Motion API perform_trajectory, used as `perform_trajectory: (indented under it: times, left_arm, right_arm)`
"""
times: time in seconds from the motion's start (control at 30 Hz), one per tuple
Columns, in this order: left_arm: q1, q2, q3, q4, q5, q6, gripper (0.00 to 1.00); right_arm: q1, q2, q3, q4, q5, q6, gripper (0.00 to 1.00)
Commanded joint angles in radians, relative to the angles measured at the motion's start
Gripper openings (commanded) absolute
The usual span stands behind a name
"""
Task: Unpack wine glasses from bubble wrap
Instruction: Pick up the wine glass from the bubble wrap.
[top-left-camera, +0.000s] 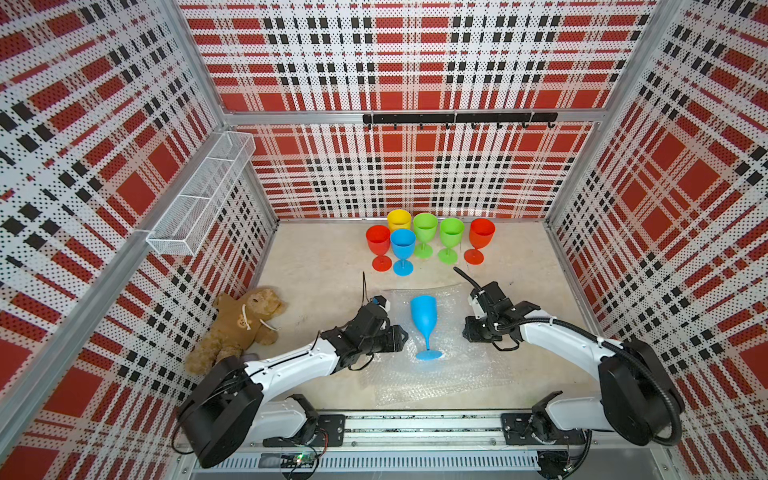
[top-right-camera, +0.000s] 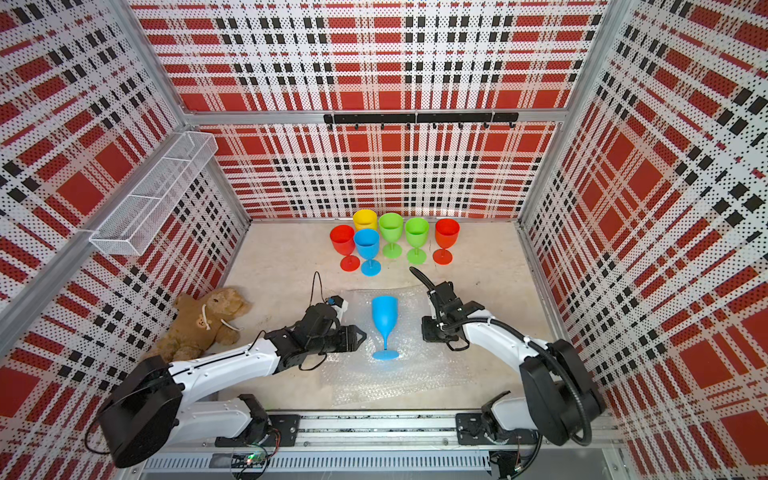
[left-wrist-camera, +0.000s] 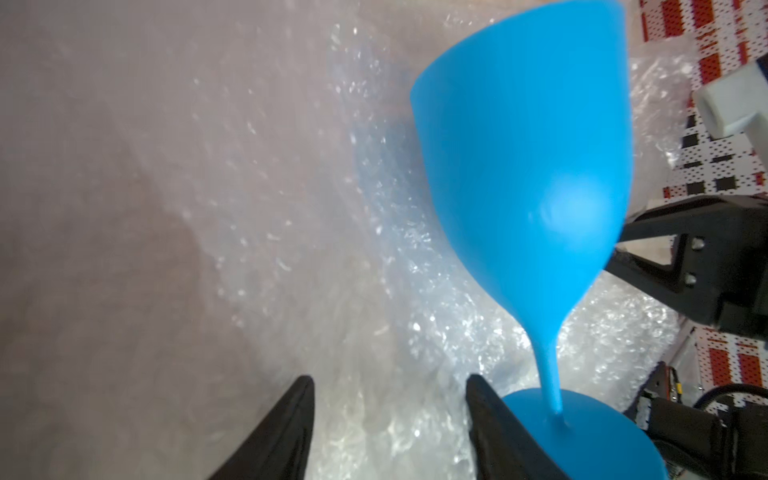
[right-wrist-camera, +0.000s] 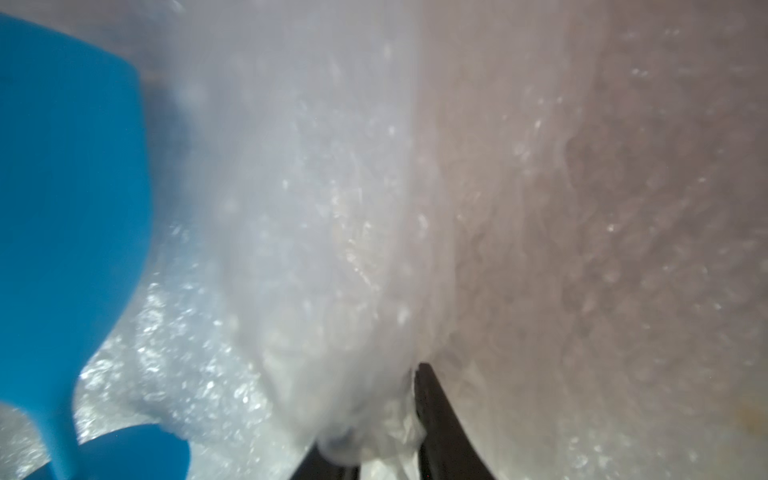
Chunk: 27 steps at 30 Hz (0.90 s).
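Top views: blue glass (top-left-camera: 424, 318) on wrap (top-left-camera: 457, 374), between left gripper (top-left-camera: 402, 333) and right gripper (top-left-camera: 469, 332). Left jaws gape empty beside its foot; right jaws' hold on bunched wrap unclear.

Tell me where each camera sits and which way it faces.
Top views: high on the robot's side, looking down at the blue goblet lying on wrap; left arm and right arm show.
Left wrist: low, facing the goblet's side; left gripper shows, open.
Right wrist: low over wrap, goblet at edge; right gripper shows.
Shared: all four show goblet and wrap.
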Motion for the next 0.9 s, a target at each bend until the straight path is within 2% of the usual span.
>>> perform_trajectory:
  times: [0.0, 0.03, 0.13, 0.23, 0.33, 0.43, 0.53, 0.63, 0.7, 0.77, 0.87]
  left_arm:
    - [-0.020, 0.047, 0.046, -0.035, -0.055, -0.001, 0.59]
    - [-0.027, 0.041, 0.060, -0.044, -0.053, 0.005, 0.60]
    - [-0.032, -0.037, 0.106, -0.070, -0.032, 0.030, 0.67]
    - [-0.028, -0.140, 0.161, -0.125, -0.062, 0.069, 0.74]
    - [-0.006, -0.217, 0.193, -0.180, -0.113, 0.146, 0.78]
    - [0.047, -0.264, 0.201, -0.221, -0.126, 0.219, 0.80]
    - [0.102, -0.287, 0.187, -0.228, -0.110, 0.250, 0.80]
    - [0.132, -0.301, 0.212, -0.254, -0.070, 0.275, 0.81]
    - [0.142, -0.329, 0.221, -0.277, -0.088, 0.284, 0.82]
    - [0.147, -0.370, 0.206, -0.278, -0.091, 0.295, 0.83]
    - [0.147, -0.411, 0.183, -0.272, -0.099, 0.296, 0.84]
  right_arm:
    - [-0.005, 0.014, 0.027, -0.041, 0.073, 0.013, 0.28]
    - [-0.004, 0.001, 0.054, -0.081, 0.093, 0.008, 0.28]
    - [-0.001, -0.084, 0.150, -0.207, 0.176, -0.024, 0.40]
    - [-0.001, -0.163, 0.255, -0.327, 0.257, -0.050, 0.52]
    - [0.005, -0.163, 0.359, -0.442, 0.276, -0.075, 0.56]
    - [0.051, -0.128, 0.458, -0.519, 0.285, -0.078, 0.57]
    - [0.094, -0.065, 0.558, -0.568, 0.238, -0.086, 0.59]
    - [0.117, 0.008, 0.621, -0.578, 0.141, -0.146, 0.65]
    - [0.163, 0.071, 0.662, -0.573, 0.099, -0.182, 0.69]
    - [0.208, 0.154, 0.716, -0.583, 0.135, -0.188, 0.73]
    - [0.229, 0.289, 0.791, -0.594, 0.074, -0.200, 0.81]
